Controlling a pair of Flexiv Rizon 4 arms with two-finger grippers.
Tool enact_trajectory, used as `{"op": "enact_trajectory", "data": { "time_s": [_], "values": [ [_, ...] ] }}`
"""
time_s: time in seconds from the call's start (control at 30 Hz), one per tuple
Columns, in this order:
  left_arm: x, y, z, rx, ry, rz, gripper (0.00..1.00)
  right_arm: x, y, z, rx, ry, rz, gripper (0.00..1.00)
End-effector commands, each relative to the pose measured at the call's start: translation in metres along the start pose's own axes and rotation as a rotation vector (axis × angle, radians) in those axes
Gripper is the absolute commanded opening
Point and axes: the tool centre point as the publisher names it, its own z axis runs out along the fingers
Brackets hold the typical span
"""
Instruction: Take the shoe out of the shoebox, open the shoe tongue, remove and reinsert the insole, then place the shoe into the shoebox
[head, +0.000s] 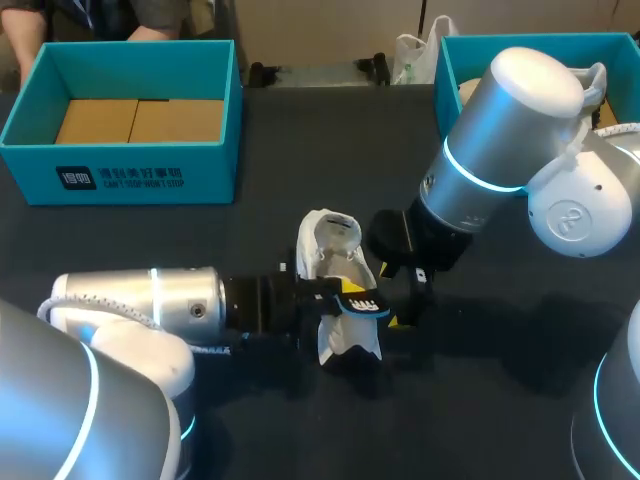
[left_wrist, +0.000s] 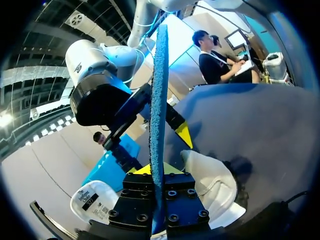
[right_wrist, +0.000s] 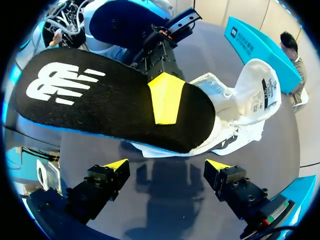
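A white shoe (head: 335, 262) stands upright mid-table, tongue pulled out; it also shows past the fingers as the shoe (right_wrist: 247, 102) and beside the left gripper as the shoe (left_wrist: 212, 184). My left gripper (head: 350, 292) is shut on the black, blue-edged insole (head: 368, 307), holding it just above the shoe. In the left wrist view the insole (left_wrist: 159, 115) stands edge-on between that gripper's (left_wrist: 157, 169) yellow tips. My right gripper (right_wrist: 167, 165) is open just right of the shoe, facing the insole's (right_wrist: 95, 95) printed top face without touching it; its place in the head view is (head: 405, 297).
A teal shoebox (head: 130, 165) with a cardboard floor stands at the back left, also seen as the box (right_wrist: 255, 42). A second teal box (head: 460, 50) sits at the back right behind my right arm. A white plastic bag (head: 412, 55) lies at the far edge.
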Motion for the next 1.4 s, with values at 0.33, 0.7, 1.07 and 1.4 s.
{"op": "enact_trajectory", "data": {
  "time_s": [0.33, 0.7, 1.07, 1.4],
  "values": [
    [-0.008, 0.036, 0.014, -0.047, 0.018, 0.008, 0.0, 0.001, 0.0, 0.001, 0.0, -0.002, -0.001, 1.0],
    [-0.007, 0.035, 0.007, -0.051, 0.011, -0.011, 0.0, 0.001, 0.0, 0.001, 0.0, -0.002, -0.001, 1.0],
    [-0.003, 0.012, -0.005, -0.025, -0.004, 0.018, 0.2, 0.001, 0.0, 0.001, 0.0, -0.002, -0.001, 1.0],
    [0.002, -0.001, -0.005, -0.014, -0.011, 0.071, 0.22, 0.001, 0.0, 0.001, 0.0, -0.002, -0.001, 1.0]
  ]
}}
